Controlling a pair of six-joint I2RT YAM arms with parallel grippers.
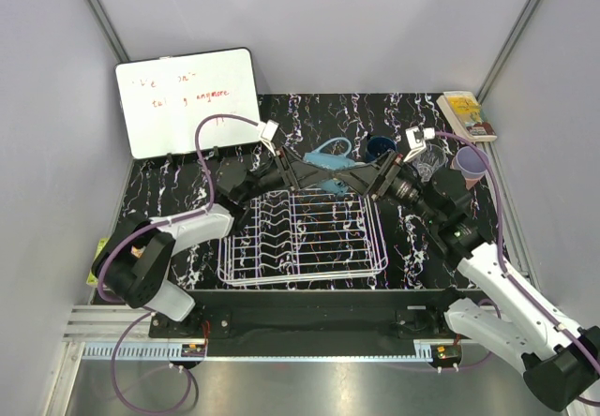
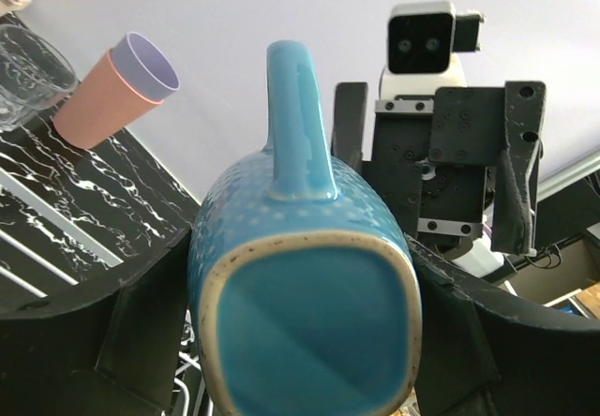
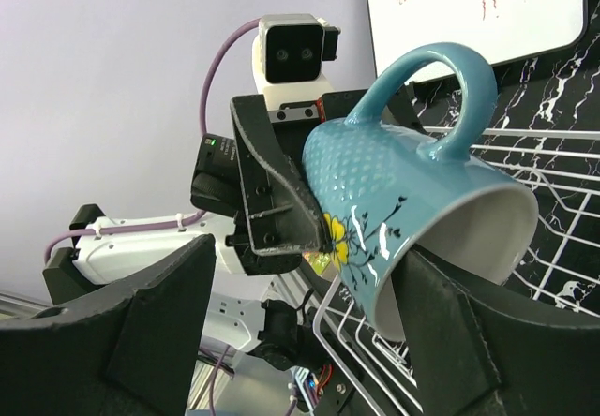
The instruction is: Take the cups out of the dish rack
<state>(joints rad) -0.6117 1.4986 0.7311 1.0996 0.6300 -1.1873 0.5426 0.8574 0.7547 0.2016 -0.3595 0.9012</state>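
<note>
Left tool [image 1: 305,167] is pinching the teal mug [image 1: 329,157] at its base end. The mug lies sideways in the air over the far edge of the dish rack [image 1: 302,240], and in the top view its handle shows on the far side. Right tool [image 1: 368,174] faces it from the opposite side, fingers spread around the mug's open end. We see a clear gap on one side and can't tell if there's contact on the other. On the worktop [image 1: 150,186] past the rack's far right corner we see the dark blue cup [image 1: 380,146], the clear glass [image 1: 429,164], and the lavender cup [image 1: 468,161] nested inside the pink cup [image 2: 92,116]. Whiteboard [image 1: 187,102] sits far left, book [image 1: 466,114] far right.
</note>
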